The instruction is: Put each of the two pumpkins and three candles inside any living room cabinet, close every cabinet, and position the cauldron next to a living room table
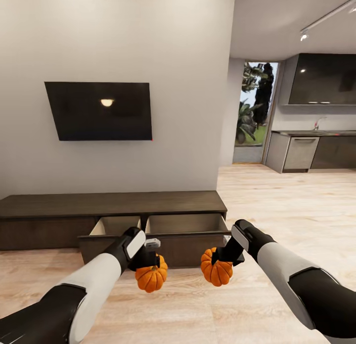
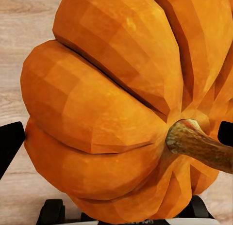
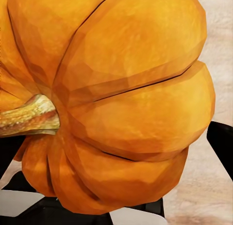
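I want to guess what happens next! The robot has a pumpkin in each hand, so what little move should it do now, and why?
Probably move the arms forward over the open drawers. The left gripper holds one pumpkin and the right gripper holds the other pumpkin, both above the floor, short of the cabinet. Its two drawers are already pulled out, so the pumpkins can likely go straight in.

Overall light: bright, even, soft across the room.
Sources: a ceiling track spotlight (image 1: 303,35) glows above the kitchen; daylight enters through the doorway (image 1: 255,111) right of the wall screen (image 1: 100,111).
Glare: 1 small lamp reflection sits on the wall screen's upper middle.
Shadows: faint on the floor (image 1: 296,200); darker inside the open drawers (image 1: 158,225) below the wall screen.
Sharpness: head view crisp, slightly stretched at its edges.
Wrist views: each pumpkin (image 2: 116,104) (image 3: 121,99) shows faceted, flat-shaded ribs, without blur.
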`<state>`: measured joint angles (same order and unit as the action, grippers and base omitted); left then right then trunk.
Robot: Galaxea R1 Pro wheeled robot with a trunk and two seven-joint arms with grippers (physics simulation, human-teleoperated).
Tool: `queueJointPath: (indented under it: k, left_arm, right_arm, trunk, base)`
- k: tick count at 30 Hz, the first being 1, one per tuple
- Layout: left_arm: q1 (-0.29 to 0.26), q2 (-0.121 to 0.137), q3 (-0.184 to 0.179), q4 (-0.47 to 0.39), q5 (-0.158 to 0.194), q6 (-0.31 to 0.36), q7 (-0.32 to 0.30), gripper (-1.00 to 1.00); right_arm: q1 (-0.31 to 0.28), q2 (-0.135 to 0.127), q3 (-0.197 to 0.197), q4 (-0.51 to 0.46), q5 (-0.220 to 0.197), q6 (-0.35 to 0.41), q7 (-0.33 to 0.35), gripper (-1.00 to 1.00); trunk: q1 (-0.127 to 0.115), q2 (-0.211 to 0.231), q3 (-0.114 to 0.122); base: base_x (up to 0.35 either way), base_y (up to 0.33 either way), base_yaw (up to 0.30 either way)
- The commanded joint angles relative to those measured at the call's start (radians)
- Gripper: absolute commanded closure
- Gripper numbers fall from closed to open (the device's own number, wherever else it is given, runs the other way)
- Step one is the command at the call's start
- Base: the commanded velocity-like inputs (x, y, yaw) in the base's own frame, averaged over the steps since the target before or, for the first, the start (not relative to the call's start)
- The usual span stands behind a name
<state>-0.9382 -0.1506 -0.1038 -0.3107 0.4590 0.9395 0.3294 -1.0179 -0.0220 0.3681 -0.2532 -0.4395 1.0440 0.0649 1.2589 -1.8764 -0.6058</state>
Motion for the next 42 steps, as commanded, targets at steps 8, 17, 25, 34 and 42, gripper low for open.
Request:
queueJointPath:
  k: [8,17,25,34,42]
  left_arm:
    - [-0.001,-0.002,-0.008,0.005,0.012,-0.004,0.004,1.00]
    - [-0.001,-0.012,-0.008,0.008,0.012,-0.004,0.003,1.00]
    - [-0.001,-0.014,-0.008,0.010,0.012,-0.004,0.003,1.00]
    - [-0.001,-0.015,-0.008,0.011,0.012,-0.004,0.003,1.00]
    - [-0.001,-0.019,-0.008,0.011,0.012,-0.004,0.003,1.00]
  right_arm:
    - [-0.001,-0.001,0.008,-0.001,-0.001,0.003,0.009,1.00]
    - [-0.001,-0.001,0.008,-0.001,-0.001,0.003,0.009,1.00]
    - [-0.001,-0.001,0.008,-0.001,-0.002,0.003,0.008,1.00]
    - [-0.001,-0.001,0.008,-0.001,-0.002,0.003,0.009,1.00]
    - [-0.001,-0.001,0.007,-0.001,-0.002,0.003,0.009,1.00]
  trunk:
    - [0.000,-0.001,-0.001]
    - [0.000,-0.001,-0.001]
    - [0.000,-0.001,-0.001]
    - [0.000,-0.001,-0.001]
    - [0.000,-0.001,-0.001]
  base:
    - [0.169,0.000,0.000]
    - [0.327,0.000,0.000]
    - [0.337,0.000,0.000]
    - [0.337,0.000,0.000]
    - [0.303,0.000,0.000]
